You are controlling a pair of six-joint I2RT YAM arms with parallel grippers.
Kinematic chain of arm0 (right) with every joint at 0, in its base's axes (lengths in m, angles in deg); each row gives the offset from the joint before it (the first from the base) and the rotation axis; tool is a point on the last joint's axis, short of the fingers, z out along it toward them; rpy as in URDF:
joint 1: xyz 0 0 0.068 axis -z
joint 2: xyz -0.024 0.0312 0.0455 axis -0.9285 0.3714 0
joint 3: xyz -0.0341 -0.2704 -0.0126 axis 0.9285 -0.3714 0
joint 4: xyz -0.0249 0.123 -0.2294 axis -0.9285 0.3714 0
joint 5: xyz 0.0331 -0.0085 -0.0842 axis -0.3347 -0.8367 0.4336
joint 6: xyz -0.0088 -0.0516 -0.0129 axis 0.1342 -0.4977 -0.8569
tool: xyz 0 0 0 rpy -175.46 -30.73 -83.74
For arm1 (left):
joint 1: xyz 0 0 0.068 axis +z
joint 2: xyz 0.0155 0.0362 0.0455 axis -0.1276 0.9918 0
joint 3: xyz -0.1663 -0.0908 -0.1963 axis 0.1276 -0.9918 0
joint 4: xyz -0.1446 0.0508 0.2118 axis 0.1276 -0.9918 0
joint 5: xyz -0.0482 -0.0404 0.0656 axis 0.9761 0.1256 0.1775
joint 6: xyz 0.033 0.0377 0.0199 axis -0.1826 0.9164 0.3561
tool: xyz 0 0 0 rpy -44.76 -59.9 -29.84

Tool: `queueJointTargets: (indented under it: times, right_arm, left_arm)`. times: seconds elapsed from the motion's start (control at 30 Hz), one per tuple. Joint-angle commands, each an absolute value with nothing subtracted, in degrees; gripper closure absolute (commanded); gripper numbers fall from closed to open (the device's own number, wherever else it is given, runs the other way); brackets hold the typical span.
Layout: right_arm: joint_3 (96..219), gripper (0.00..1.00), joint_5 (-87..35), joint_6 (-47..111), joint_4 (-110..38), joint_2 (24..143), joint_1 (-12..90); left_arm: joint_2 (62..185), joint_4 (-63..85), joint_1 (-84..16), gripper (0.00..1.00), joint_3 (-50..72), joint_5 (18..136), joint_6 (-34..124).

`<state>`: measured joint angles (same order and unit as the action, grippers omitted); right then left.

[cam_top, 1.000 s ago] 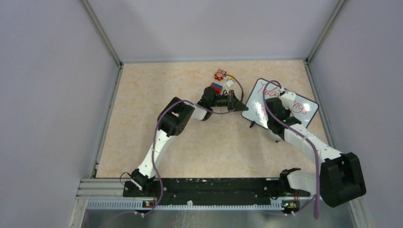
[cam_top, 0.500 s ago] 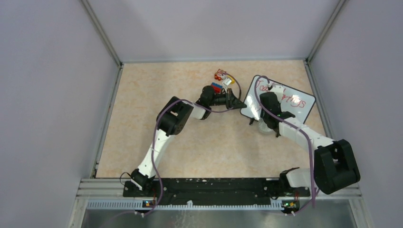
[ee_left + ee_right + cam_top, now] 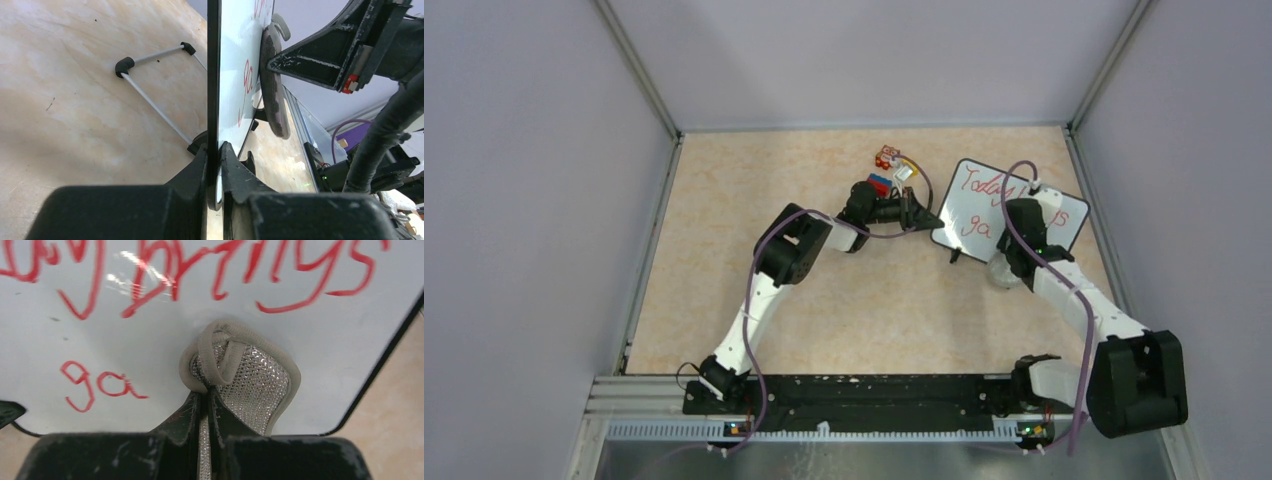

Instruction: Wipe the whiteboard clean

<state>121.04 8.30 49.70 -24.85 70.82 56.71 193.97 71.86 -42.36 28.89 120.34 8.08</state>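
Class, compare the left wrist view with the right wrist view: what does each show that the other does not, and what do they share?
Only the left wrist view: the whiteboard edge-on, its frame pinched in the left tool, and the wire stand behind it. Only the right wrist view: the board's face head-on, readable red handwriting, the right tool shut on the cloth. Both: the cloth pressed against the board's face.

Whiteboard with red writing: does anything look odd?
Nothing damaged. The black-framed whiteboard stands propped on its wire legs, its edge pinched by the left gripper, while the right gripper presses a grey mesh pad on it.
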Motion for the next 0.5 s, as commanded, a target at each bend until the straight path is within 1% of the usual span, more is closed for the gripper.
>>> queueJointTargets:
  times: [0.0,0.1,0.23,0.4,0.47]
  right_arm:
    - [119.3,1.0,13.3,51.7,-21.4,67.2,60.5]
    - [119.3,1.0,12.0,49.9,-22.3,67.1,60.5]
    - [119.6,1.0,4.4,47.8,-25.8,70.3,59.7]
    - [122.5,1.0,3.9,47.4,-28.1,75.2,50.3]
    - [123.7,1.0,3.0,47.8,-28.8,76.5,48.1]
  left_arm:
    - [195.7,69.8,-41.8,1.0,27.6,117.7,10.4]
    - [195.8,69.8,-41.8,1.0,27.7,117.8,10.4]
    - [195.8,69.8,-41.8,1.0,27.8,117.8,10.4]
    - [195.9,69.5,-41.8,1.0,28.0,117.7,10.4]
    - [196.0,69.4,-41.9,1.0,28.0,117.7,10.5]
